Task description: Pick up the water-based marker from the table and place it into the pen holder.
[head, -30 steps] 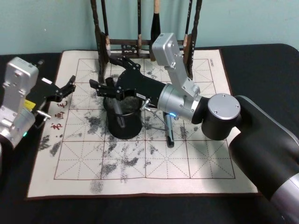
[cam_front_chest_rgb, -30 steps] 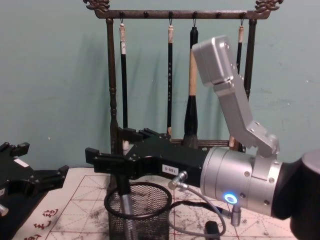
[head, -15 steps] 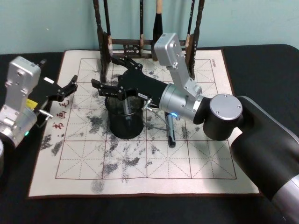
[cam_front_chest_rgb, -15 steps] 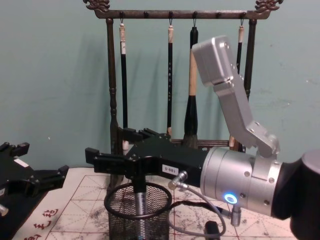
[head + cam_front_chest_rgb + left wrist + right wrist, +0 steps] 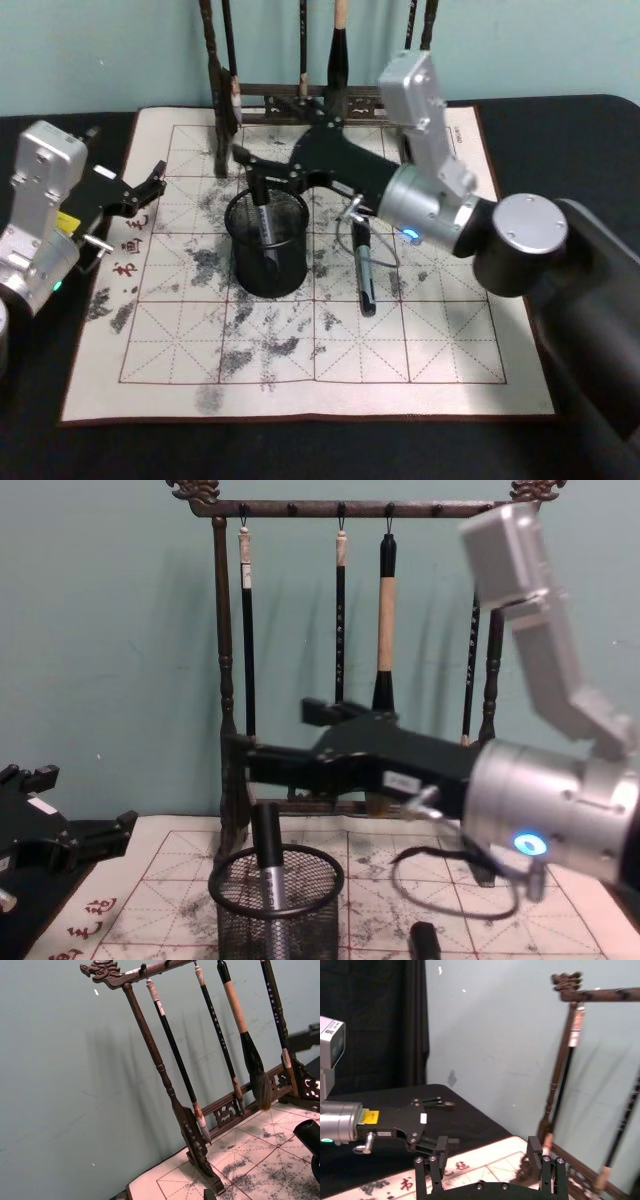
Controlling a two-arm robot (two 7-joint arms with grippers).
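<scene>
The right hand [image 5: 248, 166] has lifted and swung toward the upper right of the head view. Half a second ago it hung low over the cup with the water-based marker [image 5: 265, 215] under its fingers; now those fingers stand spread and empty above the rim. The marker leans inside the pen holder [image 5: 250, 278], centre-left of the frame, so the placing looks done and only the retreat remains. The left hand [image 5: 152, 184] waits at the left edge as before, fingers spread. Counted: one pen holder, one marker in it, one dark pen [image 5: 363, 275] lying on the mat [image 5: 440, 340] right of the holder, one brush rack [image 5: 225, 630] with four hanging brushes, two hands
</scene>
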